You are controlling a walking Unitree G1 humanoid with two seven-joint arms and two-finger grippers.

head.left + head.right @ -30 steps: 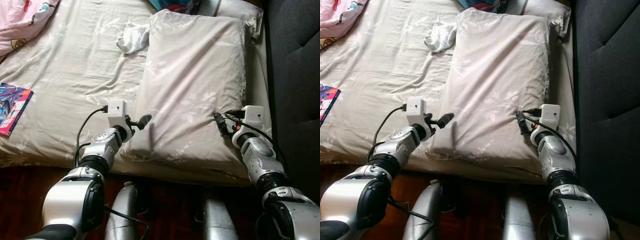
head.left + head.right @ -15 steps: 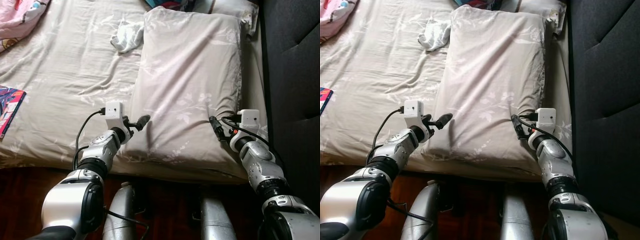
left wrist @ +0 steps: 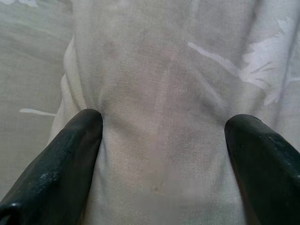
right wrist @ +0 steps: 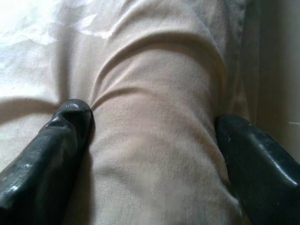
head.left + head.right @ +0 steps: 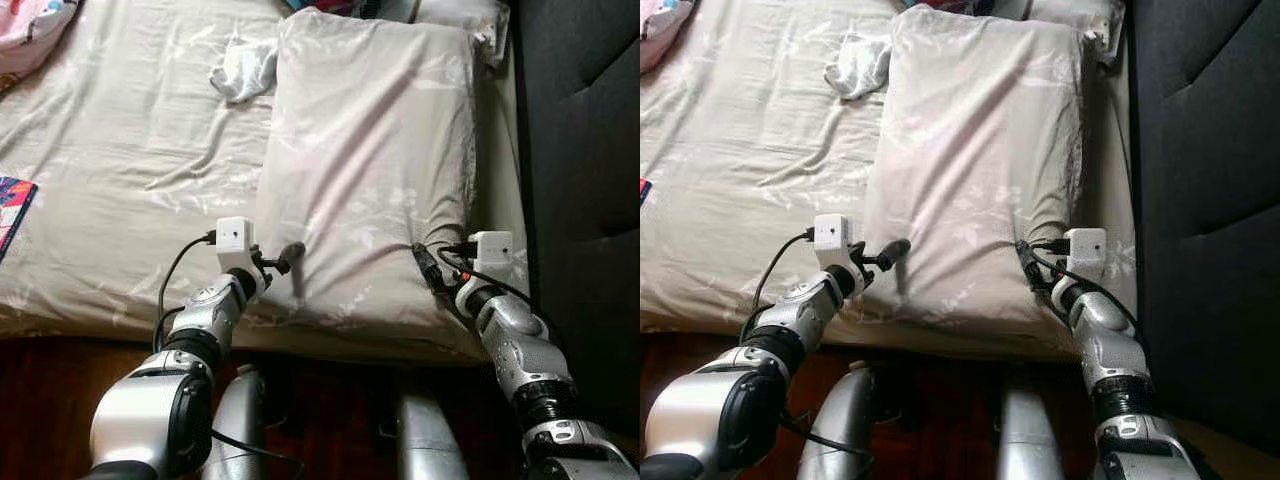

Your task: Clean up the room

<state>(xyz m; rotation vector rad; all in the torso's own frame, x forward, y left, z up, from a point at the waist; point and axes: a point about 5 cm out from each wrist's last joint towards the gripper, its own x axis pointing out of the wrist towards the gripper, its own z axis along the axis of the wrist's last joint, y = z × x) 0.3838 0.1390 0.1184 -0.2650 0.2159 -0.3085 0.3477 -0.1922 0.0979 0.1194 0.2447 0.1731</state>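
Lying lengthwise on the bed, close to the dark padded headboard, a large beige pillow is taking up the right side of the sheet. The left gripper is pressing into the pillow's near left edge, and in the left wrist view its two black fingers are standing wide apart with a fold of pillow fabric bulging between them. The right gripper is pushing into the pillow's near right part, just beside the edge that is facing the headboard; in the right wrist view its fingers are likewise spread wide, with a thick roll of the cloth sitting between them and touching both. Neither pair is pinching the fabric tight.

A crumpled white cloth is lying on the sheet just beside the pillow's far left corner. A colourful book is resting near the left edge of the bed, well apart from the pillow. A pink blanket is showing at the far left corner. A second pillow is peeking out beyond the big one, next to the headboard.
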